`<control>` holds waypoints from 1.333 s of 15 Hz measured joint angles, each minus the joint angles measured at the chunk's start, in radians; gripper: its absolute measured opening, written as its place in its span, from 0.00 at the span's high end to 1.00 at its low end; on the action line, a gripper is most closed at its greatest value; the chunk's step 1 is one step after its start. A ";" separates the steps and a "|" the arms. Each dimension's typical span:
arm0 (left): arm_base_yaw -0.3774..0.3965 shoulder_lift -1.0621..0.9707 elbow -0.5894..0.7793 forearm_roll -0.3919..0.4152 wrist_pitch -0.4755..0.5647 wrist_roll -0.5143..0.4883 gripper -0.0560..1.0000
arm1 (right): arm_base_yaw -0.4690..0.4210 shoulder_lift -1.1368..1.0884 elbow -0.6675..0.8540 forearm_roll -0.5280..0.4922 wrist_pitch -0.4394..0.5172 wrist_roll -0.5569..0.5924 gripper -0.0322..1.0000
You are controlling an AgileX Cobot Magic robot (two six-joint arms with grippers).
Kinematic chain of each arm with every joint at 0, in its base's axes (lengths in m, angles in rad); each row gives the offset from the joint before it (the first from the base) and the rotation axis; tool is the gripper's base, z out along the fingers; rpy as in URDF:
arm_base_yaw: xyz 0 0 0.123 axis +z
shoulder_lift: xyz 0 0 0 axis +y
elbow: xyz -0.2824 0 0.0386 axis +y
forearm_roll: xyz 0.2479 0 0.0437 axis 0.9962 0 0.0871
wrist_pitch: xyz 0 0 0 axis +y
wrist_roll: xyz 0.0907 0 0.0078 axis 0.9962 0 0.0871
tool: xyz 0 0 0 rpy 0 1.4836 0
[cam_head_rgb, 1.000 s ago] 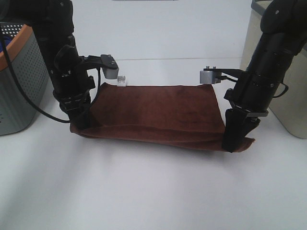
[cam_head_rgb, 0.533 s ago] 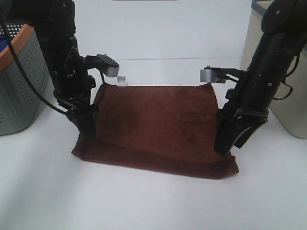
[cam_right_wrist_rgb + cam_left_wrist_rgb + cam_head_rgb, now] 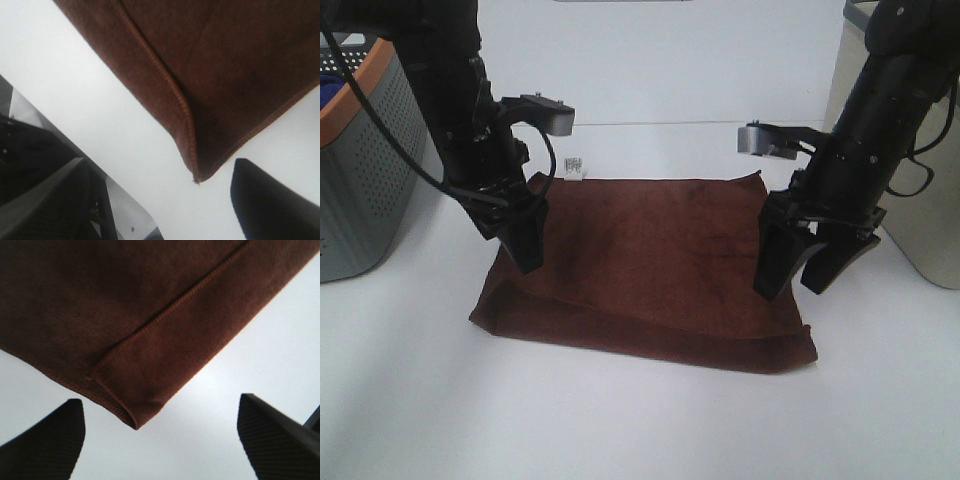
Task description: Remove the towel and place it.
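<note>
A grey perforated basket [image 3: 360, 180] with an orange rim sits on the white table [image 3: 640, 420].

White tabletop [image 3: 640, 420]; grey perforated bin [image 3: 365, 180] at left; beige container [image 3: 920, 220] at right.

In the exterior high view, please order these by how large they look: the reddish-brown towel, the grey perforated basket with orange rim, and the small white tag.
1. The reddish-brown terry towel, spread flat on the table.
2. The grey perforated basket with orange rim; the picture's edge cuts it, so its full size is unsure.
3. The small white tag at the towel's corner.
</note>
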 joint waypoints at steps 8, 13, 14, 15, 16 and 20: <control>0.001 -0.171 -0.233 0.048 0.003 -0.412 0.15 | 0.000 -0.166 -0.414 -0.152 0.004 0.436 0.31; 0.162 -0.273 -0.288 0.161 0.004 -0.475 0.17 | -0.120 -0.272 -0.472 -0.298 0.006 0.523 0.31; 0.208 -0.290 -0.288 0.172 0.004 -0.475 0.18 | -0.176 -0.286 -0.472 -0.298 0.006 0.527 0.31; 0.254 -0.308 -0.288 0.183 0.005 -0.475 0.18 | -0.238 -0.300 -0.472 -0.304 0.006 0.531 0.31; 0.309 -0.332 -0.276 0.186 0.004 -0.475 0.18 | -0.293 -0.313 -0.472 -0.309 0.006 0.531 0.31; 0.474 -0.501 -0.098 0.188 0.005 -0.475 0.18 | -0.349 -0.459 -0.319 -0.319 0.006 0.477 0.31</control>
